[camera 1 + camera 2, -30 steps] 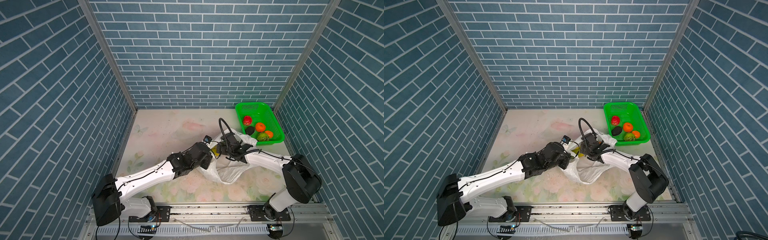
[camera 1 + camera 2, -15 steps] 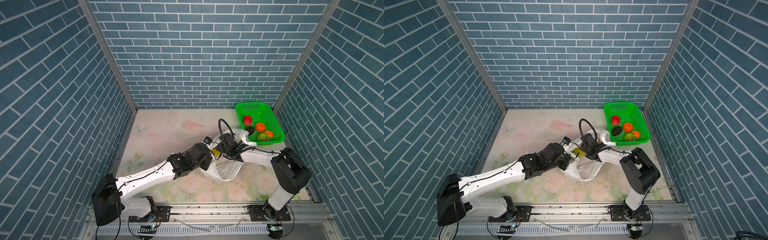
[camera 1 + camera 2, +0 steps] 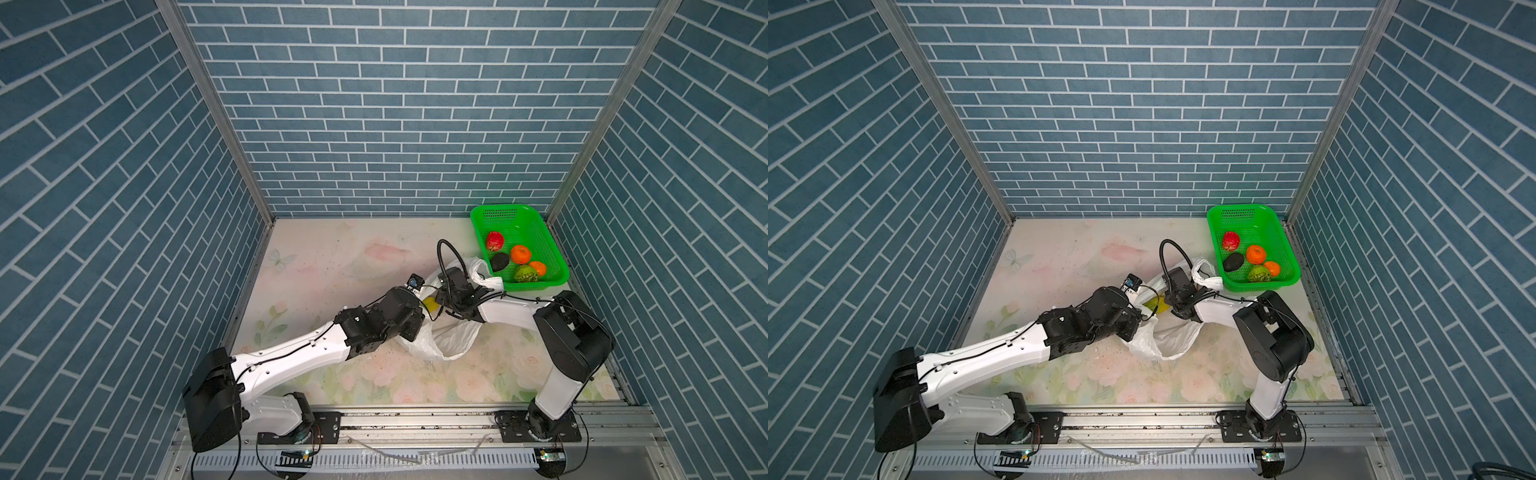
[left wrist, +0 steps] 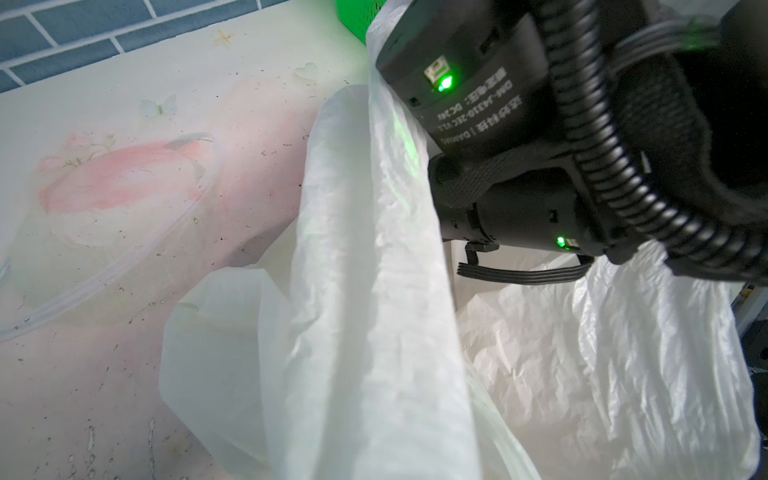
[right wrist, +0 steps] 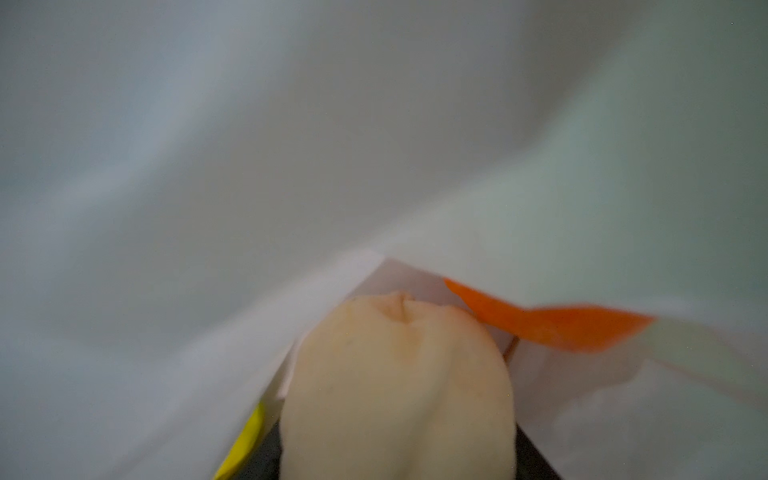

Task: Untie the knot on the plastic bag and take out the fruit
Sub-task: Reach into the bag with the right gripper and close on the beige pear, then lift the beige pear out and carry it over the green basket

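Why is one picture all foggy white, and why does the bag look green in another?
Right wrist view: the bag fills the lens from so close that it and the cream fruit blur. Left wrist view: green lights on the right arm likely tint the bag. Both top views: sharp and evenly lit.

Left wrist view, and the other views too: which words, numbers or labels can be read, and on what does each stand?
"DM-J4310-2EC V1.1": upside down, printed label on the black motor housing of the right arm.
"DC 24V": same label.
"DAMIAO": same label; the Chinese characters beside it are too blurred.
Other views: no readable text.
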